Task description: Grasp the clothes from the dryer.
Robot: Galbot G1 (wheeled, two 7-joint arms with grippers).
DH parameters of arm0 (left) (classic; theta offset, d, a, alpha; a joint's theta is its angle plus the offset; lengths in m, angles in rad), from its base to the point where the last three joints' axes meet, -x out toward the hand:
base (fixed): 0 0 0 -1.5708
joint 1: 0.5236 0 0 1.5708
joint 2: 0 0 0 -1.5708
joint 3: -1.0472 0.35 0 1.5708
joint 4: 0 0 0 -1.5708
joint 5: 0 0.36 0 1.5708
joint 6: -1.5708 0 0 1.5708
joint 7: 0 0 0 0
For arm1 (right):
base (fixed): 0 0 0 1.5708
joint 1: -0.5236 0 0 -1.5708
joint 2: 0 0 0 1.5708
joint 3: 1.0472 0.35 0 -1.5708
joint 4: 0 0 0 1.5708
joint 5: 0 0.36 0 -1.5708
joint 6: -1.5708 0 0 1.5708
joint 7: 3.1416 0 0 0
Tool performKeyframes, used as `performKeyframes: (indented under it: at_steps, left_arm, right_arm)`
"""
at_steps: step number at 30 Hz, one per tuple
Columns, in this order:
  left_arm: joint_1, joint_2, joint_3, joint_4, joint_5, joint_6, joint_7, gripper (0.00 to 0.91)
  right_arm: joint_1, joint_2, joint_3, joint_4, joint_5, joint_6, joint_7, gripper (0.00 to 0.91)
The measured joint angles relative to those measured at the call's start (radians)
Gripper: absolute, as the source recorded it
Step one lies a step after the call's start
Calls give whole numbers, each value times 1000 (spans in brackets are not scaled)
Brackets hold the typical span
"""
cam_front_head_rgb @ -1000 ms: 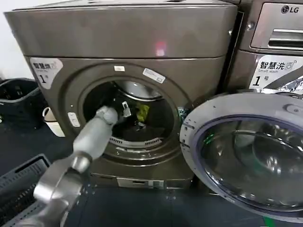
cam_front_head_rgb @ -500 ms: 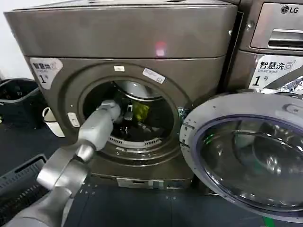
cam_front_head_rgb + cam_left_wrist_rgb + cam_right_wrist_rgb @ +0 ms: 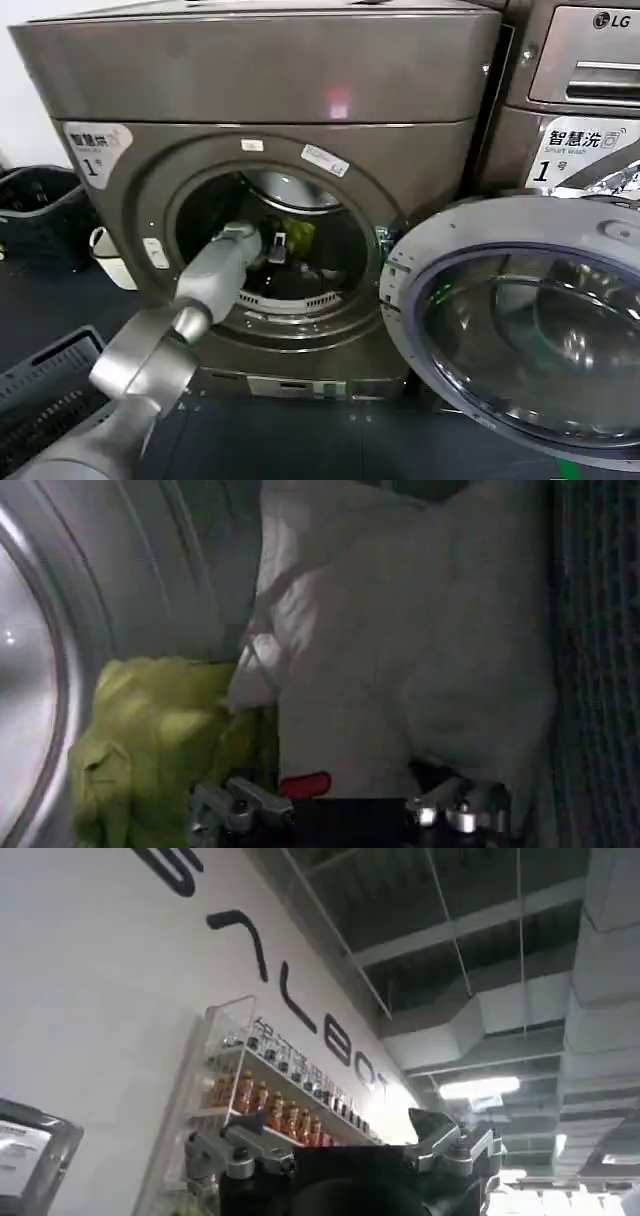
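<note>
The dryer (image 3: 260, 70) stands bronze-grey with its round porthole open. Inside the drum lie the clothes: a lime-green garment (image 3: 298, 235) (image 3: 150, 740), a white garment (image 3: 400, 660) and darker pieces (image 3: 300, 278) low in the drum. My left arm reaches through the porthole. My left gripper (image 3: 277, 246) (image 3: 345, 810) is open just short of the white garment, with the green one beside it and nothing held. Seen in the right wrist view, my right gripper (image 3: 345, 1153) is open, empty and pointing up at a wall and ceiling.
The dryer's round glass door (image 3: 520, 330) hangs open to the right of the porthole. A machine with an LG logo (image 3: 585, 60) stands at the right. Dark baskets sit on the floor at the left (image 3: 40, 215) and lower left (image 3: 40, 400).
My left arm has pushed deeper into the drum, and its gripper has moved right toward the lime-green garment. The clothes have not moved.
</note>
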Motion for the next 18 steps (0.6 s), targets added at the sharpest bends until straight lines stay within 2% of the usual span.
performKeyframes:
  at_steps: [1, 3, 5, 18]
  left_arm:
    - [0, -1, 1, 4, -3, 0, -3, 193]
    - [-1, -2, 2, 9, -8, 1, -8, 46]
    - [-1, -3, 2, 11, -14, 0, -10, 0]
    - [11, 7, -20, -1, -74, -3, -37, 0]
  right_arm:
    - [1, 0, -1, 0, 0, 1, 0, 907]
    - [3, 2, -4, -1, -2, 2, -1, 907]
    - [6, 3, -8, -1, -4, 2, -1, 907]
    - [18, 3, -29, -3, -16, 7, -1, 907]
